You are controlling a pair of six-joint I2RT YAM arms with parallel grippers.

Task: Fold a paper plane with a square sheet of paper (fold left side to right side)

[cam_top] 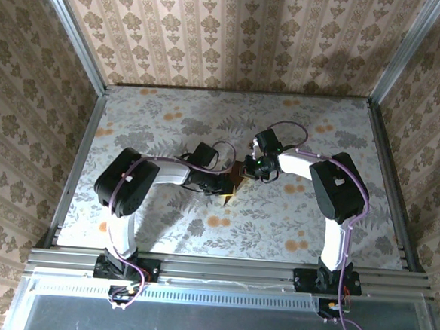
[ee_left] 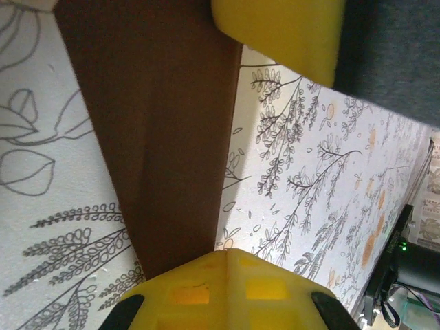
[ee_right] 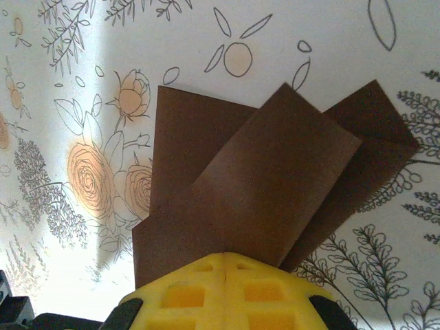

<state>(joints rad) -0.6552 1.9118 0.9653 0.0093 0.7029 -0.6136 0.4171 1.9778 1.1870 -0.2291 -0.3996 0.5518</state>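
The dark reddish-brown paper (ee_right: pixel 261 185) lies folded on the floral tabletop, with overlapping flaps fanning out ahead of my right gripper (ee_right: pixel 227 256). That gripper is shut, its yellow tips against the paper's near edge. In the left wrist view the paper (ee_left: pixel 165 137) is a long strip running up from my left gripper (ee_left: pixel 227 254), which is also shut with its tip on the strip's right edge. Whether either pinches a layer is not clear. From above, both grippers (cam_top: pixel 230 187) (cam_top: pixel 248 169) meet over the paper (cam_top: pixel 239 178) at the table's centre.
The table (cam_top: pixel 163 229) carries a print of grey ferns and orange flowers and has patterned walls on three sides. A yellow finger (ee_left: pixel 275 34) of the right gripper and its dark arm (ee_left: pixel 392 62) sit close ahead of the left gripper.
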